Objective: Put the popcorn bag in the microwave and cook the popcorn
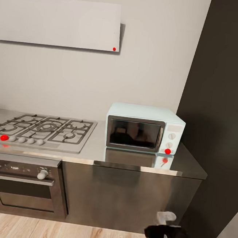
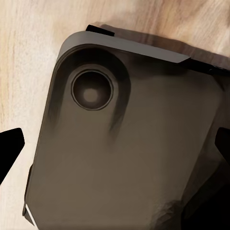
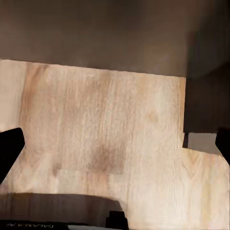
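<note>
1. Both pincers hang low over the wooden floor (image 3: 105, 124): the right gripper (image 3: 115, 143) spreads its dark fingertips (image 3: 9, 148) wide with nothing between them, and the left gripper (image 2: 115, 143) is likewise spread and empty above the robot's dark base (image 2: 124, 143).
2. Farther off, the built-in oven (image 1: 20, 185) sits at the left under the gas hob (image 1: 41, 129).
3. On the countertop (image 1: 136, 164), far right by the dark wall, stands the microwave (image 1: 144, 129), its door closed and its red light (image 1: 167, 151) showing.

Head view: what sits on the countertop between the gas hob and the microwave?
Nothing: bare countertop separates the gas hob from the microwave.
</note>
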Robot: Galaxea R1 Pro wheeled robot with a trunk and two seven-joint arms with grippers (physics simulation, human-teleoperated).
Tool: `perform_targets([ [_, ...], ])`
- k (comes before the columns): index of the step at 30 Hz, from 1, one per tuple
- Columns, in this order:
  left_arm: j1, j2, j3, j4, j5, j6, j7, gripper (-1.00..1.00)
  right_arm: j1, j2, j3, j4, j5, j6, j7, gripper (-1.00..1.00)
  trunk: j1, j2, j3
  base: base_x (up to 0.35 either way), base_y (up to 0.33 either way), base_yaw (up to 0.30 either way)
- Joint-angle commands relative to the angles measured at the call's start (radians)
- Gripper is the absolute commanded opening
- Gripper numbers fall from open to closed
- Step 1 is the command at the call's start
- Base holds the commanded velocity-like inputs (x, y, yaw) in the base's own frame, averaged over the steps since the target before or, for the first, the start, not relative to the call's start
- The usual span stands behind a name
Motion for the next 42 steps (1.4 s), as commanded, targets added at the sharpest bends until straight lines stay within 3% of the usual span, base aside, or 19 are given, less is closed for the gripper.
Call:
perform_targets([
  [1,0.000,0.000,-0.001,0.000,0.005,-0.002,0.001,1.00,-0.094,0.000,0.001,-0.021,0.002,0.007,0.000,1.00,0.000,-0.001,-0.001,0.000,0.000,0.000],
  [4,0.000,0.000,-0.001,0.000,0.005,-0.002,0.001,1.00,-0.269,0.001,0.000,-0.035,-0.001,0.007,0.000,1.00,0.000,-0.001,-0.001,0.000,0.000,0.000],
  [5,0.000,0.000,-0.001,0.000,0.005,-0.002,0.001,1.00,-0.358,0.001,-0.001,-0.038,-0.002,0.007,0.000,1.00,0.000,-0.001,-0.001,0.000,0.000,0.000],
  [9,0.000,0.000,-0.001,0.000,0.005,-0.002,0.001,1.00,-0.554,0.000,-0.001,-0.039,0.000,0.007,-0.002,1.00,0.000,-0.001,-0.001,0.000,0.000,0.000],
  [15,0.000,0.000,-0.001,0.000,0.005,-0.002,0.001,1.00,-0.712,-0.003,-0.009,-0.039,0.005,0.007,-0.003,1.00,0.000,-0.001,-0.001,0.000,0.000,0.000],
  [21,0.000,0.000,-0.001,0.001,0.004,-0.002,0.001,1.00,-0.729,0.002,-0.141,-0.028,0.002,0.007,-0.005,1.00,0.000,-0.001,-0.001,0.000,0.000,0.000],
  [23,0.000,0.001,-0.001,0.001,0.003,-0.002,0.001,1.00,-0.723,0.002,-0.147,-0.020,-0.002,0.007,-0.005,1.00,0.000,-0.001,-0.001,0.000,0.000,0.000],
  [26,0.000,0.000,-0.001,0.001,0.003,-0.002,0.001,1.00,-0.714,0.036,-0.151,0.063,-0.003,0.007,-0.005,1.00,0.000,-0.001,-0.001,0.000,0.000,0.000],
  [29,0.000,0.000,-0.001,0.001,0.003,-0.002,0.001,1.00,-0.690,0.049,-0.147,0.117,0.000,-0.002,-0.007,1.00,0.000,-0.001,-0.001,0.000,0.000,0.000],
  [33,0.000,-0.001,-0.003,0.001,0.003,-0.002,0.000,1.00,-0.616,0.051,-0.141,0.255,0.002,-0.338,-0.003,1.00,0.000,-0.001,-0.001,0.000,0.000,0.000],
  [34,0.000,0.000,-0.003,0.001,0.003,-0.002,0.000,1.00,-0.611,0.050,-0.140,0.277,0.004,-0.386,-0.002,1.00,0.000,-0.001,-0.001,0.000,0.000,0.000],
  [36,0.000,0.000,-0.004,0.001,0.003,-0.002,0.000,1.00,-0.608,0.047,-0.140,0.287,0.008,-0.422,-0.001,1.00,0.000,-0.001,-0.001,0.000,0.000,0.000],
  [42,0.000,0.000,-0.005,0.001,0.003,-0.002,0.000,1.00,-0.607,0.042,-0.140,0.229,0.011,-0.434,0.000,1.00,0.000,-0.001,-0.001,0.000,0.000,0.000],
])
